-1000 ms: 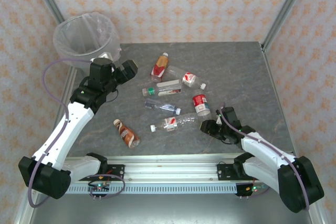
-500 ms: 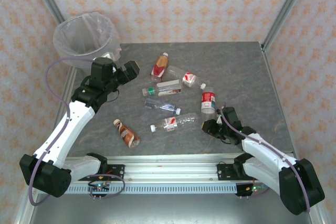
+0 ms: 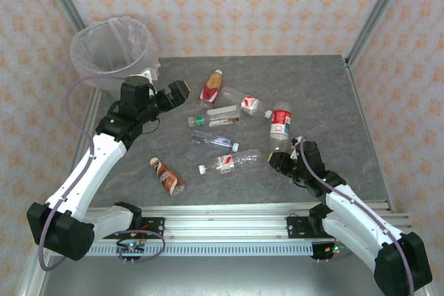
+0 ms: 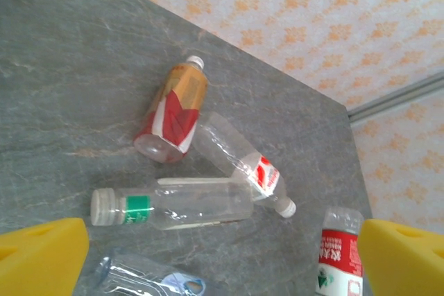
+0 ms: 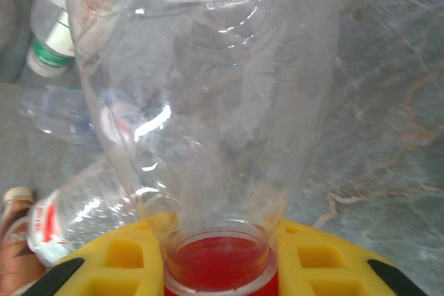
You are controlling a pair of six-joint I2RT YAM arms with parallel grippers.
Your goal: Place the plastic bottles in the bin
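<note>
Table (image 3: pixel 326 95): grey, stone-patterned; clock directions below are read from the top view.
Bin (image 3: pixel 104 60): stands at the table's far-left corner, about 10 o'clock from the table's middle, lined with a crinkly clear bag.
Left gripper (image 3: pixel 177 91): hangs near the bin's wall, at 4 o'clock of it, jaws spread wide with nothing between them (its yellow fingers (image 4: pixel 41 258) sit far apart at the lower corners of the left wrist view).
Right gripper (image 3: pixel 277 160): at 4 o'clock of the table's middle, closed on the neck of the held bottle.
Held bottle (image 3: pixel 279 124): clear, red-and-white label, reaching from the gripper toward 12 o'clock; its red cap (image 5: pixel 220 258) is lodged between the yellow pads.
Orange-labelled bottle (image 3: pixel 211 88): lies at 12 o'clock of the loose group, white cap toward 1 o'clock.
Red-labelled clear bottle (image 3: pixel 248 104): just beside it, at 4 o'clock.
Green-labelled bottle (image 3: pixel 214 116): lies crosswise at 6 o'clock of those two.
Crushed bottle (image 3: pixel 214 141): at 6 o'clock of the green-labelled one.
Long clear bottle (image 3: pixel 229 162): nearer again, one end close to the right gripper, at its 9 o'clock.
Brown bottle (image 3: pixel 166 175): apart from the rest, at 7 o'clock of the table's middle.
</note>
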